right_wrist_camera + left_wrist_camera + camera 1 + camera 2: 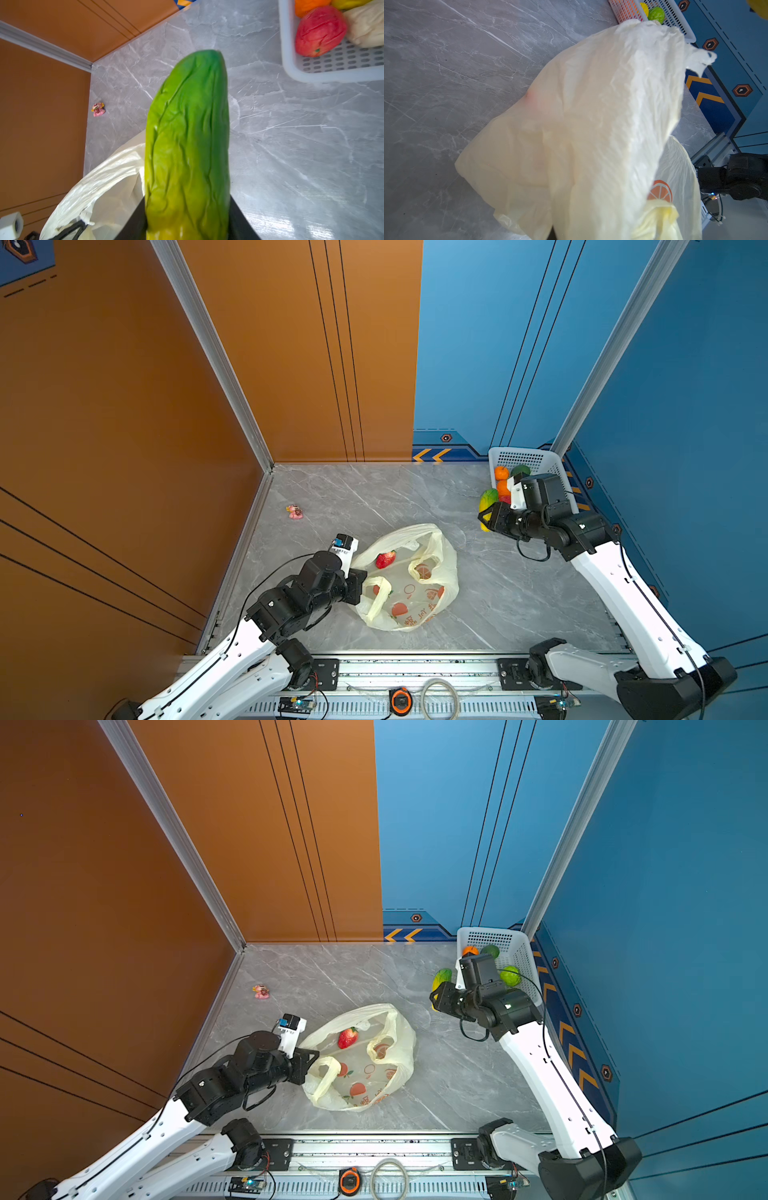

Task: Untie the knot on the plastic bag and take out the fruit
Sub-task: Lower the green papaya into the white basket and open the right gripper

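Where the grey table meets the orange wall, a pink toy lies alone, well apart from everything else. To its right, the left gripper has its jaws shut tight on the left edge of the bag. In the left wrist view the raised plastic fills most of the frame and hides the fingertips.

The bag lies crumpled at the table's middle with its mouth open upward and its two handle loops apart from each other. A strawberry lies inside the mouth, near the gripper.

Farther right, the right gripper hangs above the table just beside the left wall of the basket. Its jaws are partly open and clamped on a long fruit, green shading to yellow at the held end. In the right wrist view this fruit blocks the middle of the frame.

The basket stands in the back right corner. It holds an orange, a round green fruit, a red fruit and a cream one. The right wrist covers much of the basket in both top views.
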Controlling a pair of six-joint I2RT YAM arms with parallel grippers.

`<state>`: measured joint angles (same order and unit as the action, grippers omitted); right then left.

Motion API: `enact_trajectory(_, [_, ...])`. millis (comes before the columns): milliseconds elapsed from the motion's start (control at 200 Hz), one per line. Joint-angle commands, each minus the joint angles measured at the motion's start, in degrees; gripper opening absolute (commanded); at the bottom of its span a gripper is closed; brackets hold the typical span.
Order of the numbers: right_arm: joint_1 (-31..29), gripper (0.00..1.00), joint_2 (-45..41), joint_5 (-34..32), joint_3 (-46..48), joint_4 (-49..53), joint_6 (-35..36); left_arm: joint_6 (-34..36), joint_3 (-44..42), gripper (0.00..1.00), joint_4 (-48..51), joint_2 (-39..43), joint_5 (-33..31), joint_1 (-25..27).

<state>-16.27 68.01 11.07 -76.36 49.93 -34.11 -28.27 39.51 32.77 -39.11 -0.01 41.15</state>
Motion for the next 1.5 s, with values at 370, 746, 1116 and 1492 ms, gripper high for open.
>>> enact_trajectory(370, [20.3, 0.4, 23.2, -0.4, -9.2, -12.0, 9.7, 0.6, 1.4, 0.0, 0.0, -0.7, -0.9, -0.5])
enact_trajectory(746, [27.2, 0.41, 52.5, -2.5, -37.9, -5.9, 14.7, 0.2, 1.6, 0.0, -0.5, -1.0, -1.5, -0.5])
enact_trajectory(1116, [29.4, 0.52, 70.2, -5.3, -58.0, 0.9, 15.9, 0.0, 2.5, 0.0, -1.8, -3.6, -1.7, -0.6])
enact_trajectory(1492, [29.6, 0.81, 65.8, -7.4, -56.4, 0.9, 16.3, -0.2, 2.8, 0.0, -1.8, -4.2, -2.0, -0.6])
